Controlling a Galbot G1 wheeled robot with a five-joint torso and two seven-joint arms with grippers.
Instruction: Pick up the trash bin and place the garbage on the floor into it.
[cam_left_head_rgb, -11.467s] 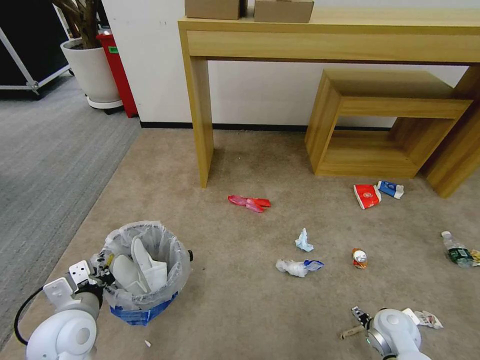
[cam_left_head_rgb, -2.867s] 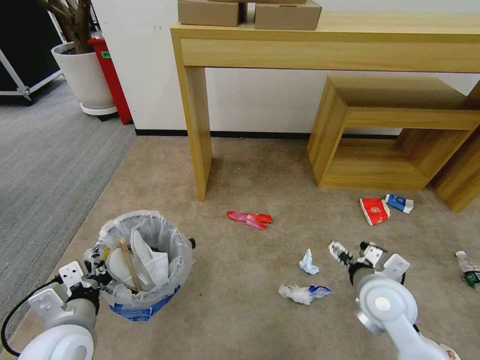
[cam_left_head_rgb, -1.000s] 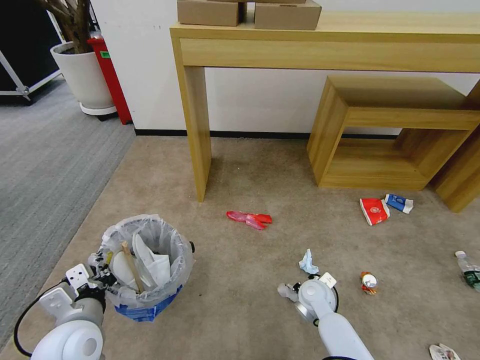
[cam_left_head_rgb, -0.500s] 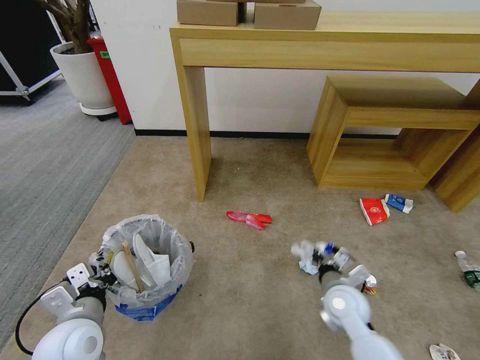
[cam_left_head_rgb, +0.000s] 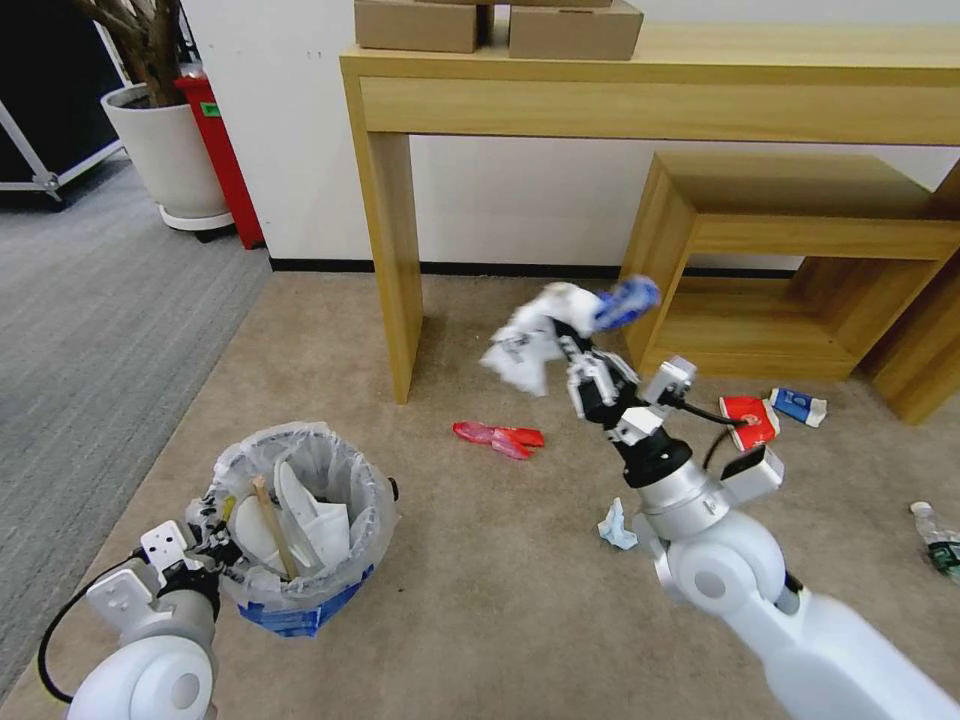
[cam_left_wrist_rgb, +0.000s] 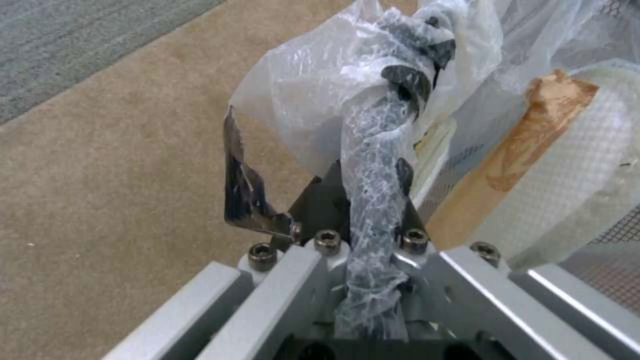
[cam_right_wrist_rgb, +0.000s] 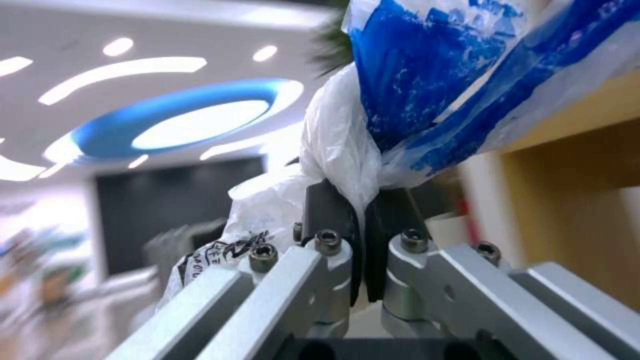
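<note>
The trash bin (cam_left_head_rgb: 300, 520) stands on the beige floor (cam_left_head_rgb: 480, 600) at the lower left, with white slippers (cam_left_head_rgb: 305, 510) and a wooden stick (cam_left_head_rgb: 270, 512) inside. My left gripper (cam_left_head_rgb: 207, 545) is shut on its rim and clear liner (cam_left_wrist_rgb: 373, 150). My right gripper (cam_left_head_rgb: 575, 350) is raised over the middle of the floor, shut on a crumpled white and blue wrapper (cam_left_head_rgb: 550, 325), which the right wrist view shows pinched between the fingers (cam_right_wrist_rgb: 333, 205). On the carpet lie a red wrapper (cam_left_head_rgb: 498, 436), a tissue (cam_left_head_rgb: 615, 525), a red cup (cam_left_head_rgb: 748, 420), a blue-white carton (cam_left_head_rgb: 800, 407) and a clear bottle (cam_left_head_rgb: 935, 545).
A tall wooden table (cam_left_head_rgb: 395, 250) with cardboard boxes (cam_left_head_rgb: 495, 25) stands against the wall, and a low wooden shelf (cam_left_head_rgb: 780, 270) sits under its right part. At the far left are a white plant pot (cam_left_head_rgb: 165, 150) and grey ribbed carpet (cam_left_head_rgb: 80, 330).
My right gripper has risen from the floor with the white and blue wrapper held in it, swinging up and toward the table. The bin has shifted slightly to the right.
</note>
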